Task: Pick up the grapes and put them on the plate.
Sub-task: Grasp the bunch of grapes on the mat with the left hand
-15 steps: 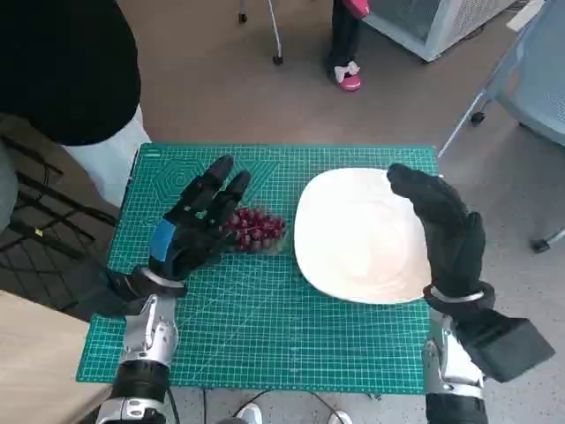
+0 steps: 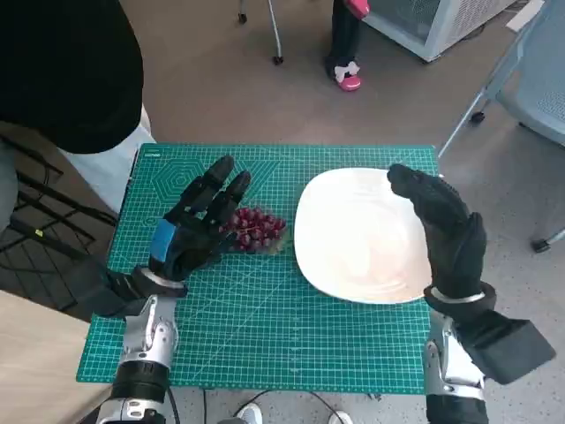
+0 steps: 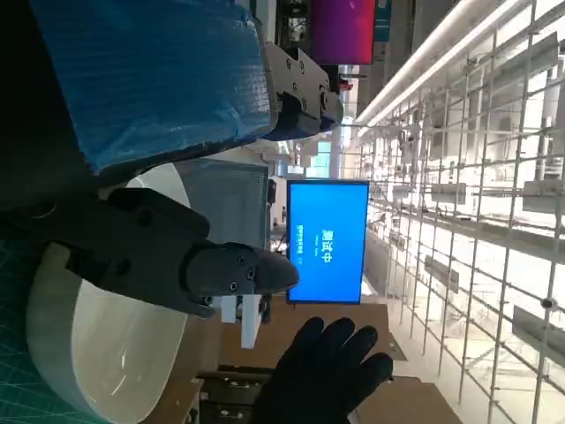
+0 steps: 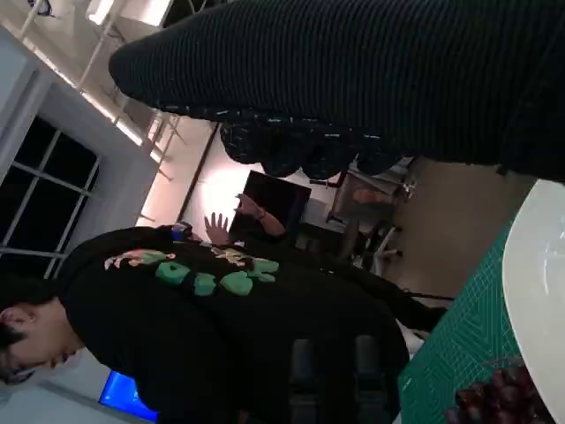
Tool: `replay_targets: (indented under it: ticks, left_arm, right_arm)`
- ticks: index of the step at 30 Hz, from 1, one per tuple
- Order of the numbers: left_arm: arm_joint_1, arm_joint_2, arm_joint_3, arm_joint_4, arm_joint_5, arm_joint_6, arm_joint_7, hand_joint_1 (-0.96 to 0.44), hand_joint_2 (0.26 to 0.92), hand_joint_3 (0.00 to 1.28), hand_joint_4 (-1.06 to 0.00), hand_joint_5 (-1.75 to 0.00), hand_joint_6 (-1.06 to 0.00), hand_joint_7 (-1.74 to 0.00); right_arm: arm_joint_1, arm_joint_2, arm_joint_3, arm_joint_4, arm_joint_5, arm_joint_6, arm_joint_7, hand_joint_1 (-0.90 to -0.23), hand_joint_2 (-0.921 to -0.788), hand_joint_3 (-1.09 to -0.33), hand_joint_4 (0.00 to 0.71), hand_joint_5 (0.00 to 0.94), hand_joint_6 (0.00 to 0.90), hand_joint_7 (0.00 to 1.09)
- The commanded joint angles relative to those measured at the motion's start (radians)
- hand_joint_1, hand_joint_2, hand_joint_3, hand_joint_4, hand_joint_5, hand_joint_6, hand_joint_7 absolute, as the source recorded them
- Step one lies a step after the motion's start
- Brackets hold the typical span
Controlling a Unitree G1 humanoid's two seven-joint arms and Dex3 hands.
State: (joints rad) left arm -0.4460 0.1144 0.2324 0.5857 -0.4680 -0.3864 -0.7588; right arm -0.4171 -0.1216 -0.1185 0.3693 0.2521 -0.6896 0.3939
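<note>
A: While the left hand hangs spread over the grapes, mid-surface beside the plate, nothing is gripped.

B: If they're pinched loosely, berries could be scattered; the right hand is unclenched too.

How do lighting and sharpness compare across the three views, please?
Head view: evenly lit and sharp on the bunch of dark red grapes and rounded square white plate. Left wrist view: bright ceiling glare. Right wrist view: dim, black knitted right hand sharp.
</note>
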Motion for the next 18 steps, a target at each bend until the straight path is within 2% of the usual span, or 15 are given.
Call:
replay_targets:
  ticks: [1,18]
  left_arm:
    - [0.015,0.001,-0.004,-0.021,-0.003,0.015,-0.01,-0.45,0.921,0.29,-0.19,0.0,-0.35,0.0]
    - [0.022,-0.002,-0.001,-0.029,-0.008,0.032,-0.012,-0.39,0.921,0.24,-0.19,0.0,-0.35,0.0]
  right_arm:
    - [0.024,-0.006,-0.002,0.004,0.0,0.018,0.001,-0.603,-0.921,-0.877,0.394,0.001,-0.001,0.45]
    - [0.026,-0.007,-0.003,0.0,0.006,0.028,0.005,-0.602,-0.921,-0.878,0.394,0.001,-0.001,0.45]
